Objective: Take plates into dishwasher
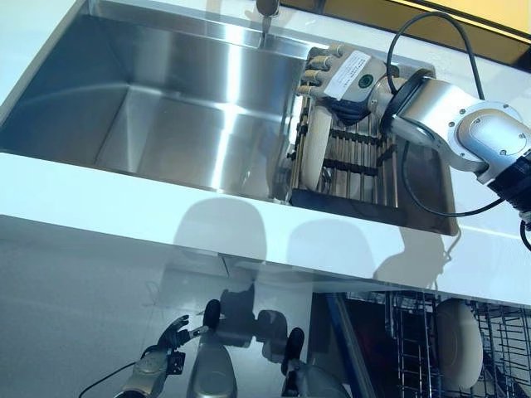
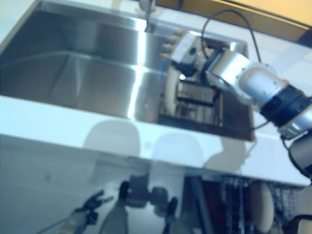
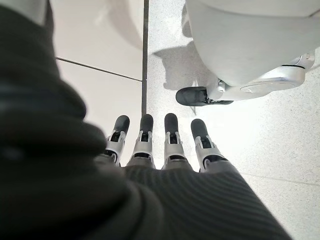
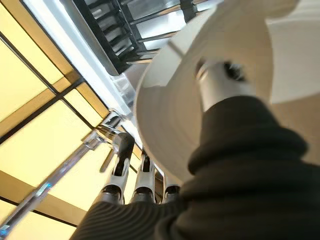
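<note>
The right hand (image 1: 336, 73) reaches over the far right end of the sink (image 1: 166, 99), down at a cream plate (image 1: 314, 148) standing on edge in a dark drying rack (image 1: 357, 157). In its wrist view the thumb (image 4: 220, 80) lies across one face of the plate (image 4: 170, 100) and the fingers (image 4: 122, 150) run behind the rim on the other side, so the plate is between them, not yet gripped, as the hand closes. The rack sits inside the right part of the sink, its slats running beside the plate, and the plate leans at the rack's left end, close against the sink's inner wall. A tap (image 1: 267, 10) stands at the sink's back edge, just left of the hand. The white table (image 1: 124, 186) runs across in front of the sink.

Below the table's front edge, to the right, the wire basket of the dishwasher (image 1: 415, 332) shows, with another cream plate (image 1: 459, 344) upright in it.

The left hand (image 1: 170, 336) hangs low beside the body, well apart from the sink, its fingers (image 3: 145, 135) straight and loosely spread over the pale floor (image 3: 280, 140), holding nothing.
</note>
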You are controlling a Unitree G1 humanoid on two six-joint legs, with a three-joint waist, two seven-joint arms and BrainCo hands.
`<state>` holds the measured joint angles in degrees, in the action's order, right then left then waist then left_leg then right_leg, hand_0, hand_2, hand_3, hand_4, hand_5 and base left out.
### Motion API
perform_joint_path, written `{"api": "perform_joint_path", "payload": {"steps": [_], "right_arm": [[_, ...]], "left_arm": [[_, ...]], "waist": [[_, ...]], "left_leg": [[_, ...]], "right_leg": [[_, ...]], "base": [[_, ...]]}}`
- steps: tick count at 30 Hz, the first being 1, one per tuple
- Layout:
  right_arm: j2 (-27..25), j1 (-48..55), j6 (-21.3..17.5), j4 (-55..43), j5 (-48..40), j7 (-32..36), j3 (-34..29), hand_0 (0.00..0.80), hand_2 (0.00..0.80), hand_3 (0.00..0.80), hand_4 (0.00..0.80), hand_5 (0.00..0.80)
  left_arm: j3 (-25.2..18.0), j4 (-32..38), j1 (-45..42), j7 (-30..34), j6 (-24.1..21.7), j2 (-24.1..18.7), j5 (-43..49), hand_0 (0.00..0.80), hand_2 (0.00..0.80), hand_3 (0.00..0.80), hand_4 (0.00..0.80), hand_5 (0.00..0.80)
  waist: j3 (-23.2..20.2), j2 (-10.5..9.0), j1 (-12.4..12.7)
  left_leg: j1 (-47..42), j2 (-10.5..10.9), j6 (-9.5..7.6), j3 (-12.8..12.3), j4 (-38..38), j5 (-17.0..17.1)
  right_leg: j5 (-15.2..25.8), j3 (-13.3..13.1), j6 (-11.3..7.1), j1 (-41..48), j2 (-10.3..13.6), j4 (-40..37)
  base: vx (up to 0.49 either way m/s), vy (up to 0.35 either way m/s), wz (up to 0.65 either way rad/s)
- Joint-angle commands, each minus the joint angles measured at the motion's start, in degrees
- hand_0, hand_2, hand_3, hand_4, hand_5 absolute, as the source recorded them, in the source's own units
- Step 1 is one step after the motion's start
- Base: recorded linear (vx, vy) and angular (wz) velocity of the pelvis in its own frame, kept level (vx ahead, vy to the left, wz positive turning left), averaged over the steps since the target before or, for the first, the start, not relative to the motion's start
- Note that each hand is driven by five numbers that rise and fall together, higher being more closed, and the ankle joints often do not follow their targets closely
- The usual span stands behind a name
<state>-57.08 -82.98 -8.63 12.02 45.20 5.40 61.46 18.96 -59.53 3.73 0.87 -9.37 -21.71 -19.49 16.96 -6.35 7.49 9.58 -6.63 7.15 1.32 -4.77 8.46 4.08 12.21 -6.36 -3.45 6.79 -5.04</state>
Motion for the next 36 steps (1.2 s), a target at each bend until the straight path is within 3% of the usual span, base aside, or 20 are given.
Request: {"api": "perform_joint_path", "payload": {"steps": [1,18,27,36], "right_arm": [[-1.86,-0.96,-0.8,-1.59,1.06,0.25,0.5,0.8,0.8,0.8,0.8,0.8],[-4.29,-1.28,-1.79,2.4,3.54,-4.9,-0.27,0.8,0.8,0.8,0.8,0.8],[-9.54,-1.58,4.32,9.34,0.33,-13.36,-4.59,0.8,0.8,0.8,0.8,0.8],[-14.78,-0.63,11.78,11.51,-2.84,-16.91,-9.5,0.8,0.8,0.8,0.8,0.8]], "left_arm": [[-0.43,0.26,2.15,0.18,-1.99,-0.06,-1.23,0.0,0.0,0.0,0.0,0.0],[-1.14,-0.15,1.22,-0.47,-2.04,0.35,-0.41,0.0,0.0,0.0,0.0,0.0],[-1.79,-0.56,-0.94,-1.05,-2.42,0.76,0.69,0.0,0.0,0.0,0.0,0.0],[-1.73,-2.48,-2.83,-0.3,-2.06,2.18,1.53,0.0,0.0,0.0,0.0,0.0]], "waist": [[0.7,-2.66,1.21],[-2.13,-3.17,0.07],[-6.36,-3.37,-2.0],[-11.04,-1.77,-4.74]], "left_leg": [[-0.72,5.45,-3.82,-1.13,-0.23,-3.11],[-2.94,5.33,-3.97,-1.82,-0.23,-4.12],[-7.16,4.98,-4.05,-3.04,-0.23,-5.93],[-12.29,4.74,-4.4,-5.61,-0.23,-8.0]], "right_leg": [[3.13,1.94,-0.5,-2.78,-1.05,0.04],[2.67,0.81,-0.6,-1.26,-1.19,0.04],[1.79,-1.43,-0.65,1.72,-1.51,0.04],[1.02,-4.27,-0.84,4.98,-1.52,0.04]], "base": [[0.0,0.0,0.0],[0.0,0.0,0.0],[0.034,-0.002,-0.05],[0.059,0.036,-0.18]]}}
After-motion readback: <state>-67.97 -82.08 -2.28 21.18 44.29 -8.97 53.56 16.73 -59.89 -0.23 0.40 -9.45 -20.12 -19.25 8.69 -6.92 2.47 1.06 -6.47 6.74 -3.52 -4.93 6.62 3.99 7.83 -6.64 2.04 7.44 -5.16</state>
